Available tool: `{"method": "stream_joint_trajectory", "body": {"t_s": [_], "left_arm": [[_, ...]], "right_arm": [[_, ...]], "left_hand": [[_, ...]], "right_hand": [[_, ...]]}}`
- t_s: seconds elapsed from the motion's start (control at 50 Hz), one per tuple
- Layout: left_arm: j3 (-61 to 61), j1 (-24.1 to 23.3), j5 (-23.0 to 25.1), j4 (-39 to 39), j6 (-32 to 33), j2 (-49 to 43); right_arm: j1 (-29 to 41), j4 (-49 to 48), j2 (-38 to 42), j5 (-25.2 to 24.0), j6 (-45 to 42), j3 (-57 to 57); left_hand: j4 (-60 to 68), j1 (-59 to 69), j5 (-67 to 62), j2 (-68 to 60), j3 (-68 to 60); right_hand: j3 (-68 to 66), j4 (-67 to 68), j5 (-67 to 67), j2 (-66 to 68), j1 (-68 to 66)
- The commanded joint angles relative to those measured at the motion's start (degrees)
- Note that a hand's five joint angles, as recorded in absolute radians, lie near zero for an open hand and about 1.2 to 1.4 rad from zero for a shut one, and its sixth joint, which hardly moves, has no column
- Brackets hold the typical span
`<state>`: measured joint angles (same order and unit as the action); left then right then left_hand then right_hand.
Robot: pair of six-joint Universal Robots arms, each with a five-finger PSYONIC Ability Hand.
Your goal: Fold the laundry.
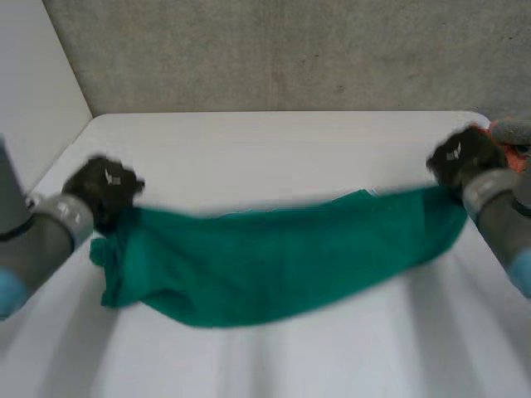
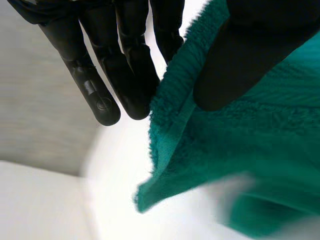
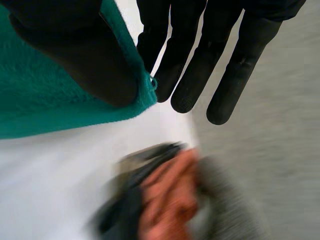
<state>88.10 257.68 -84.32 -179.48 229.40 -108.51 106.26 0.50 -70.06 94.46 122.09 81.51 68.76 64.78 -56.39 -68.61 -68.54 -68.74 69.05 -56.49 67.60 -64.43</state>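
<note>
The left hand's fingers (image 2: 125,75) are straight and close together behind the edge of the green towel (image 2: 240,150), and its thumb (image 2: 240,60) presses on the towel's front, so the cloth is pinched between them. A loose corner of the towel hangs below this grip, over the white table (image 2: 115,195).

The right hand's fingers (image 3: 200,65) are also straight and slightly fanned. Its thumb (image 3: 75,55) lies over the towel's end (image 3: 40,105), clamping the corner against the nearest finger. Beyond the fingertips a bundle of orange, dark and grey cloth (image 3: 170,200) lies on the table (image 3: 50,185).

In the head view the left hand (image 1: 104,191) holds one end of the towel (image 1: 282,257) and the right hand (image 1: 460,162) holds the other end, well apart. The towel spans between them as a long band, higher at the right hand's end and sagging fuller toward the left hand's end, where it bunches below the hand. Whether its lower fold touches the table (image 1: 274,149) I cannot tell. The orange and grey bundle (image 1: 510,141) sits just beside the right hand at the table's far corner
</note>
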Motion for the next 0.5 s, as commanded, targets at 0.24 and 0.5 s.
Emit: {"method": "stream_joint_trajectory", "body": {"t_s": [0.24, 0.5], "left_arm": [[-19.03, -5.61, -9.28, -40.42, 0.79, -2.06], [4.25, -5.70, -8.93, -39.28, -3.96, -1.26]], "right_arm": [[1.76, -45.76, 1.94, -2.44, 1.56, -10.76], [0.00, -31.62, 4.49, -4.72, 11.50, -3.21]], "left_hand": [[11.24, 15.22, -13.61, -11.39, -11.46], [11.24, 15.22, -13.61, -11.39, -11.46]], "right_hand": [[-11.26, 10.95, -13.51, 12.40, -15.57], [-11.26, 10.95, -13.51, 12.40, -15.57]]}}
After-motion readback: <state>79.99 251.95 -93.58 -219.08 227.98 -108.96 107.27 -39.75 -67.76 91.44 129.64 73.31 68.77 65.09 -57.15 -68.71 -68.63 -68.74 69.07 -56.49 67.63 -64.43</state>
